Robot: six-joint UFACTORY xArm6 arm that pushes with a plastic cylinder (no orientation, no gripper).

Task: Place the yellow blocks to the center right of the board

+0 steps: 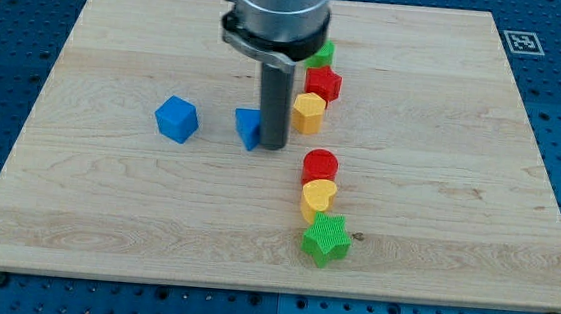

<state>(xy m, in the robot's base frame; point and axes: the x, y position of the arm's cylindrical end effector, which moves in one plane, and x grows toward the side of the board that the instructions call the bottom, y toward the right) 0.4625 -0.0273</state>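
Observation:
Two yellow blocks show in the camera view. A yellow hexagon block sits just right of my rod, touching a red block above it. A yellow heart-shaped block sits lower, between a red round block above and a green star block below. My tip rests on the board left of the yellow hexagon, right against a blue block whose right side the rod hides.
A blue cube lies at the left centre of the wooden board. A green block sits above the red one, partly hidden by the arm. A blue perforated table surrounds the board.

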